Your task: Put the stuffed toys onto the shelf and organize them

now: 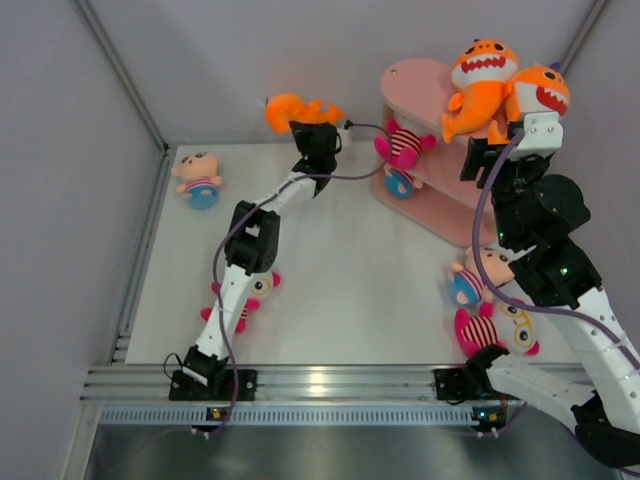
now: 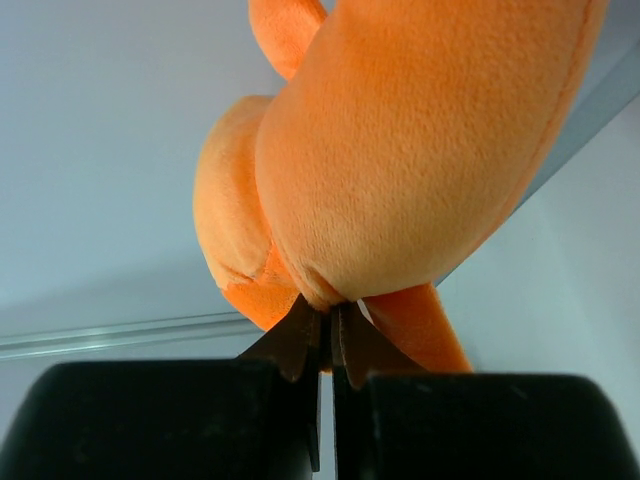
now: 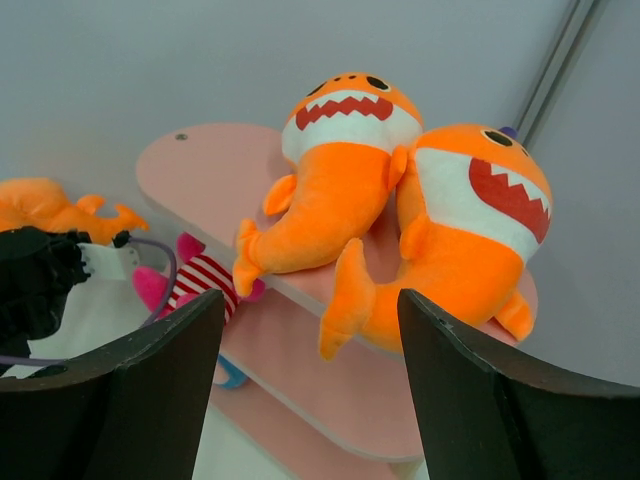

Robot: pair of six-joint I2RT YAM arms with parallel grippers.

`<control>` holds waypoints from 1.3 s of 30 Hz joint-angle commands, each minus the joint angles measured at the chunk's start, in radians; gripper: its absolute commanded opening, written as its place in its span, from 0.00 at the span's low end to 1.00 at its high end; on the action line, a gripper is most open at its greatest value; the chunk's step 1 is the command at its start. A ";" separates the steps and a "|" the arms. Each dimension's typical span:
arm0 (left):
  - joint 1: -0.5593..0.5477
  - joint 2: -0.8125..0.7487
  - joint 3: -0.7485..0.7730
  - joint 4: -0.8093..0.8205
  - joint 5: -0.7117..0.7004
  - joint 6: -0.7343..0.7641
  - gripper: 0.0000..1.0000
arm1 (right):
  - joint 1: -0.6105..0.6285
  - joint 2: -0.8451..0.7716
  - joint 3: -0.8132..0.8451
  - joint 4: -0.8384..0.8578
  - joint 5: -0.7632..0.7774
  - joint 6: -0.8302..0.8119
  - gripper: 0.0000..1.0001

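My left gripper (image 1: 316, 140) is shut on an orange shark (image 1: 296, 110) and holds it in the air, left of the pink shelf (image 1: 418, 88). In the left wrist view the jaws (image 2: 328, 322) pinch the shark's (image 2: 420, 150) seam. Two more orange sharks (image 1: 478, 85) (image 1: 538, 95) lie on the shelf's top board. A pink-striped doll (image 1: 403, 143) sits on the middle board and a blue-bodied toy (image 1: 400, 183) on the one below. My right gripper (image 1: 480, 158) is open and empty just in front of the shelf. The right wrist view shows both sharks (image 3: 335, 170) (image 3: 470, 240) beyond its gripper (image 3: 312, 310).
A pink-faced doll with a blue body (image 1: 198, 178) lies at the far left of the table. A striped doll (image 1: 245, 298) lies under my left arm. A blue-bodied doll (image 1: 472, 280) and a striped doll (image 1: 492, 330) lie by my right arm. Grey walls enclose the table.
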 commanded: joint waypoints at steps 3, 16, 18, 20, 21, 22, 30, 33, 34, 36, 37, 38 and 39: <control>0.002 -0.103 0.089 0.004 -0.017 -0.052 0.00 | 0.017 -0.009 0.052 -0.019 -0.027 0.020 0.71; 0.017 -0.197 0.042 -0.054 -0.014 -0.138 0.00 | 0.017 -0.004 0.059 -0.037 -0.040 0.039 0.71; 0.017 -0.224 0.007 -0.054 -0.012 -0.151 0.00 | 0.017 -0.004 0.059 -0.039 -0.044 0.040 0.71; 0.018 -0.256 -0.030 -0.054 -0.014 -0.162 0.00 | 0.017 -0.003 0.062 -0.046 -0.047 0.046 0.71; 0.018 -0.269 -0.045 -0.054 -0.015 -0.165 0.00 | 0.017 -0.003 0.065 -0.052 -0.052 0.051 0.71; 0.018 -0.284 -0.062 -0.054 -0.015 -0.170 0.00 | 0.017 -0.003 0.074 -0.062 -0.061 0.058 0.71; 0.014 -0.523 -0.203 -0.305 0.024 -0.481 0.00 | 0.017 0.017 0.128 -0.146 -0.196 0.140 0.72; 0.014 -0.620 -0.210 -0.438 0.087 -0.645 0.00 | 0.017 0.019 0.147 -0.164 -0.268 0.181 0.73; 0.015 -0.643 -0.210 -0.468 0.124 -0.683 0.00 | 0.015 0.026 0.157 -0.175 -0.287 0.192 0.74; 0.014 -0.712 -0.210 -0.565 0.175 -0.777 0.00 | 0.017 0.039 0.197 -0.204 -0.336 0.210 0.75; 0.014 -0.735 -0.210 -0.603 0.245 -0.840 0.00 | 0.015 0.052 0.211 -0.229 -0.343 0.242 0.77; 0.015 -0.787 -0.220 -0.632 0.277 -0.874 0.00 | 0.015 0.057 0.222 -0.240 -0.351 0.256 0.77; 0.014 -0.816 -0.232 -0.683 0.313 -0.910 0.00 | 0.017 0.060 0.238 -0.244 -0.353 0.288 0.78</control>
